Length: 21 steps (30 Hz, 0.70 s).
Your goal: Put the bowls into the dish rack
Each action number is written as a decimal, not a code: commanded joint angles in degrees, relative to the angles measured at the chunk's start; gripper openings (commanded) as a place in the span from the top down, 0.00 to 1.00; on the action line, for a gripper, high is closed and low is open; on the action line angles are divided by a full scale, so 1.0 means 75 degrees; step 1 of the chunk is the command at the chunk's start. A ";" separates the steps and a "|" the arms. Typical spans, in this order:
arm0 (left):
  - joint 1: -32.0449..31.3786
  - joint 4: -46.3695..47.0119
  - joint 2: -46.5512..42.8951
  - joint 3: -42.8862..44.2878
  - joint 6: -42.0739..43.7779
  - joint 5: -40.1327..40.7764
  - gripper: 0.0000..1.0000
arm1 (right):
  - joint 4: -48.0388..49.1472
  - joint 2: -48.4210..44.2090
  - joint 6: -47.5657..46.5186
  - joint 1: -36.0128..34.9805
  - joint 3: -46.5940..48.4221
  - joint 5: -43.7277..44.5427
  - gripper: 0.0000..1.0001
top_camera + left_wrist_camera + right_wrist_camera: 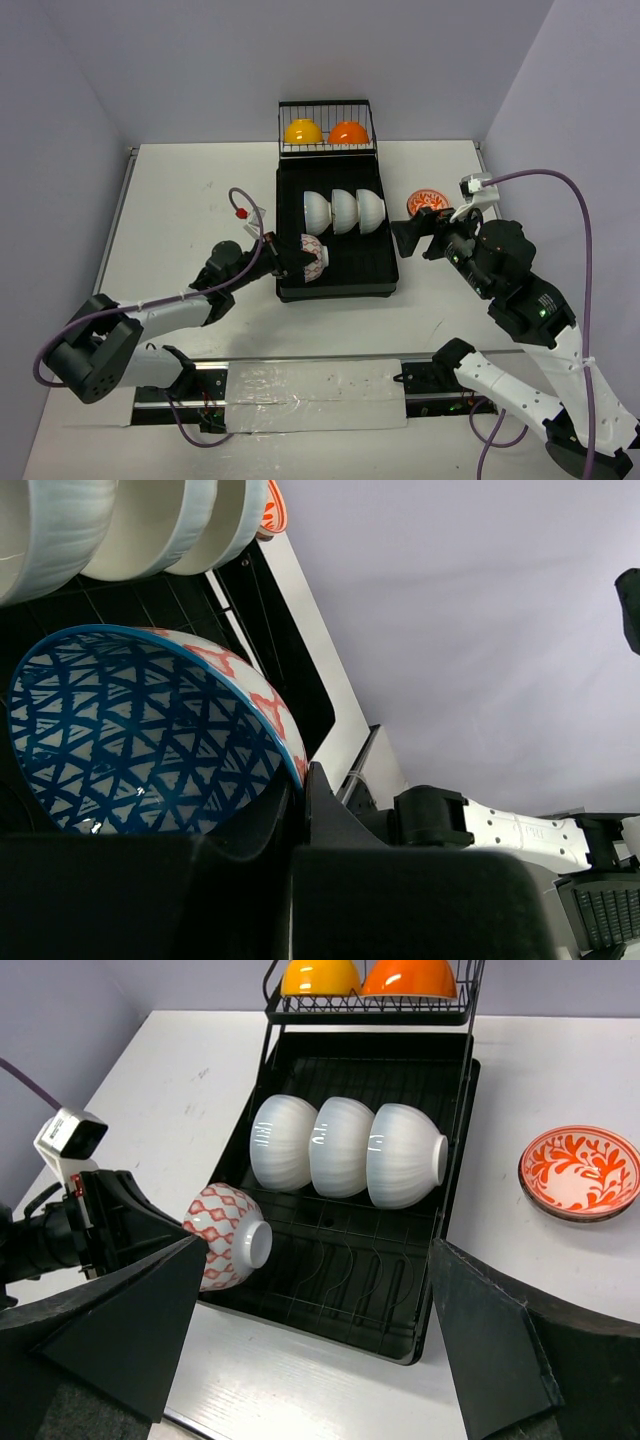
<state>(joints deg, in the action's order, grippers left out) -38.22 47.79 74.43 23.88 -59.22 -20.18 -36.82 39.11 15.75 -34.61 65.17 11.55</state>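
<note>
On bowl [130, 740] rim, left fingers [325, 820] tight

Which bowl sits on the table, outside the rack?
The orange floral bowl, open side up, right of the dish rack. The rest sit in the rack or its basket, except the lattice-patterned bowl in the left gripper.

Lavender walls [200, 60] flank a white table [190, 210] (plastic-wrapped strip [310, 385] along near edge).
</note>
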 commanded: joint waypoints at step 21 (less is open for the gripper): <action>0.0326 0.1059 0.0377 -0.0254 -0.0155 -0.0028 1.00 | 0.0327 0.0047 -0.0248 0.0033 -0.0146 0.0100 0.00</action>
<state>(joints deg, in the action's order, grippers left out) -36.01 52.99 79.31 22.17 -59.77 -20.97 -36.67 39.18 15.03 -34.61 64.14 11.55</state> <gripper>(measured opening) 0.047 0.999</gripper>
